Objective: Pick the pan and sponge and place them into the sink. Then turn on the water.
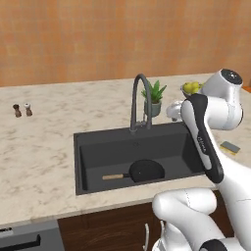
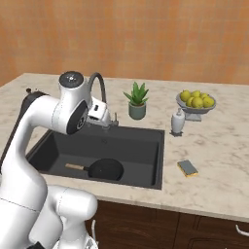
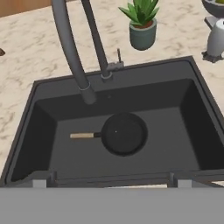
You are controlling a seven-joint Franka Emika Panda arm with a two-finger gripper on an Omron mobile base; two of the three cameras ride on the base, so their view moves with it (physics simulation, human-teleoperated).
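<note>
The black pan point(image 1: 146, 170) point(image 2: 104, 168) point(image 3: 124, 133) lies flat on the floor of the dark sink point(image 1: 98, 157) point(image 2: 141, 146) point(image 3: 175, 131), its wooden handle pointing left. On the counter to the right of the sink lies the sponge point(image 1: 230, 147) point(image 2: 187, 168). My gripper point(image 1: 172, 112) point(image 2: 101, 116) point(image 3: 111, 180) hangs above the basin near the faucet point(image 1: 138, 93) point(image 2: 99, 82) point(image 3: 70, 48), open with nothing between its fingers. No stream comes from the spout.
A potted plant point(image 1: 155, 98) point(image 2: 137, 102) point(image 3: 143, 24) stands behind the sink. A soap dispenser point(image 2: 177, 121) point(image 3: 215, 39) and a bowl of lemons point(image 2: 196, 103) point(image 1: 191, 88) sit at the back right. Two small shakers point(image 1: 22, 110) stand far left.
</note>
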